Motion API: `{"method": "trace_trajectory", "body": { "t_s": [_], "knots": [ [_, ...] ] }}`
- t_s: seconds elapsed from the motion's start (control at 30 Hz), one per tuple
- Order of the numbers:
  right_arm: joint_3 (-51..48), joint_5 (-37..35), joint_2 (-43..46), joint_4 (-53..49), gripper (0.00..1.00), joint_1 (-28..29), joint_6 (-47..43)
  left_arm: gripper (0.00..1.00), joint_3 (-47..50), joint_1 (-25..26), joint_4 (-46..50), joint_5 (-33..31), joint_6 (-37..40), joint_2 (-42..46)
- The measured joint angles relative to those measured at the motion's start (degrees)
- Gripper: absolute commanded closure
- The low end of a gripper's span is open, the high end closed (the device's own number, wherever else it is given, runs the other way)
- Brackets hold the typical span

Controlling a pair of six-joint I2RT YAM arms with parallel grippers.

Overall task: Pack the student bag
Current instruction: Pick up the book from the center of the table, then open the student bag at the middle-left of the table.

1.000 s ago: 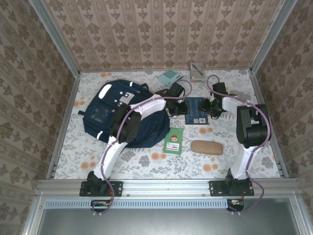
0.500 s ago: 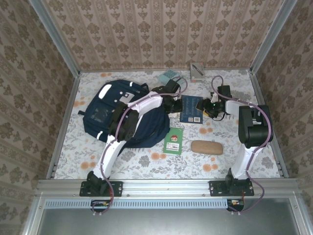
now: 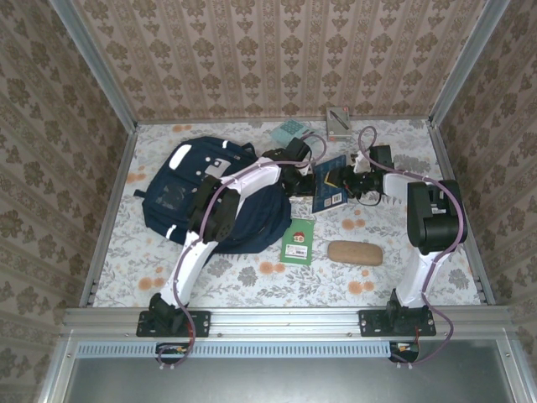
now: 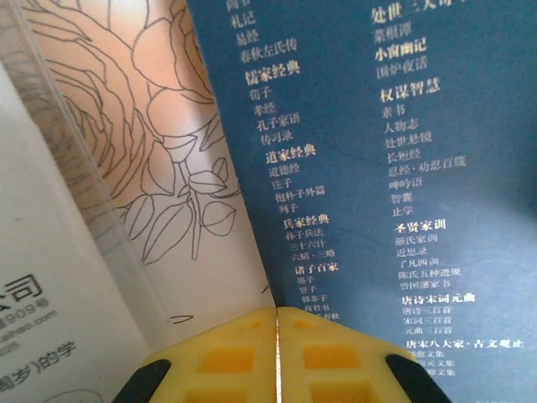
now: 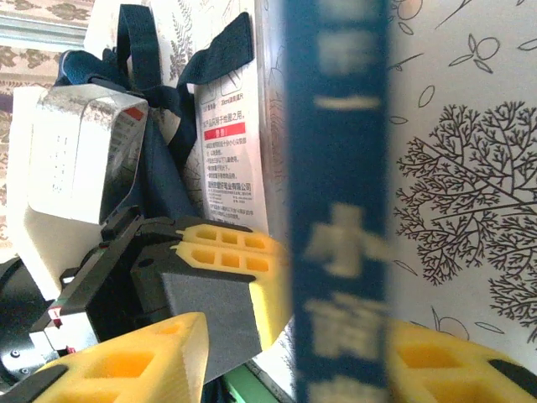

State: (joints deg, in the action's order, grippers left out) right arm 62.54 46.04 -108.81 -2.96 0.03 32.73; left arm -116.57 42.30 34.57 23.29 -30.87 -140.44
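your left claw is clenched: its yellow pads meet with only a hairline seam between them. the edge of the blue book runs straight into that seam, so the claw is pinching the book by its edge. the cover, printed with columns of pale characters, rises away from the pads.

your right claw is released. its yellow fingers stand on either side of the book's blue spine, with a clear gap on the side nearer your left claw. you cannot tell whether the other finger touches the cover.

seen from above, the two claws face each other across the book, which stands tilted, one long edge lifted off the counter, in the middle of the far half.

the bag lies flat on the left half of the counter, white patches toward the far wall. your left arm crosses over its right side, and the book is near its right edge. through the right wrist camera its dark straps show behind a white printed sheet beside the left claw.

nearer you, a green booklet lies just off the bag's right side, with a tan case to its right. a teal item and a grey box sit along the far edge.
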Motion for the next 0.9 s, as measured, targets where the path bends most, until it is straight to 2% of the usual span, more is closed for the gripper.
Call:
{"method": "trace_trajectory", "body": {
  "t_s": [0.17, 0.27, 0.5, 0.7, 0.9],
  "knots": [
    [0.7, -0.9, 0.0, -2.3, 1.00, -0.3, -1.3, 0.85, -0.1, 0.0, 0.5, 0.6, 1.2, -0.3],
    [0.5, -1.4, 0.2, -2.6, 1.00, -0.6, -1.3, 0.76, -0.2, 0.0, 0.5, 0.9, 1.7, -0.2],
    [-2.6, -2.2, 5.9, -2.2, 1.00, -0.6, 0.5, 0.67, -0.1, 0.0, 4.2, -0.8, 4.1, 4.5],
    [-5.6, -2.2, 12.5, 0.2, 1.00, -0.6, 3.4, 0.65, 4.0, -0.6, 6.7, -6.4, 9.5, 17.9],
    [-10.2, -2.4, 19.2, 1.6, 1.00, -0.2, 6.2, 0.61, 15.6, -2.8, 7.7, -15.7, 14.9, 31.3]
  ]
}}
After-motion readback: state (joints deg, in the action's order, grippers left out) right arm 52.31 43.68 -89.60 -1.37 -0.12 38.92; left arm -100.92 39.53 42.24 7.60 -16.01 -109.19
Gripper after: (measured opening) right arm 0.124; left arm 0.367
